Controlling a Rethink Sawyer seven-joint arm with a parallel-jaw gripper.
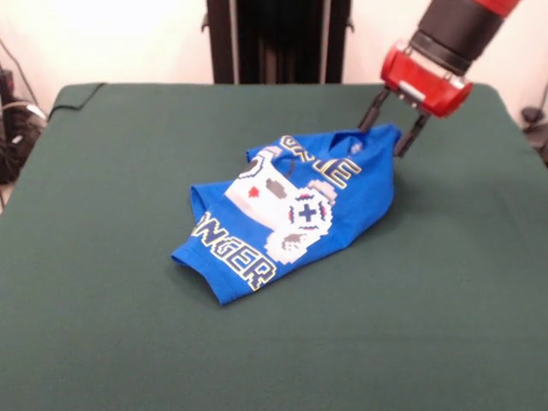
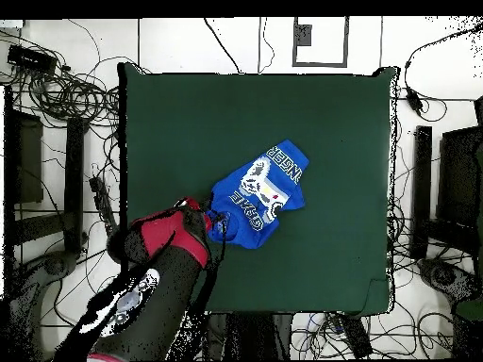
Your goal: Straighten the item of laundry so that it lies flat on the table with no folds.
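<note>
Lying crumpled near the middle of the green desk, the blue T-shirt shows folded lettering and emblem. At its one o'clock corner, the claw hovers above the raised hem, fingers spread, clear of the fabric.

A robotics lab is shown. A green-covered table is ringed by tangled cables and dark equipment racks.

Tangled black cables on the white floor around the tabletop; black upright stand behind it; dark rectangular floor plate at far edge.
</note>
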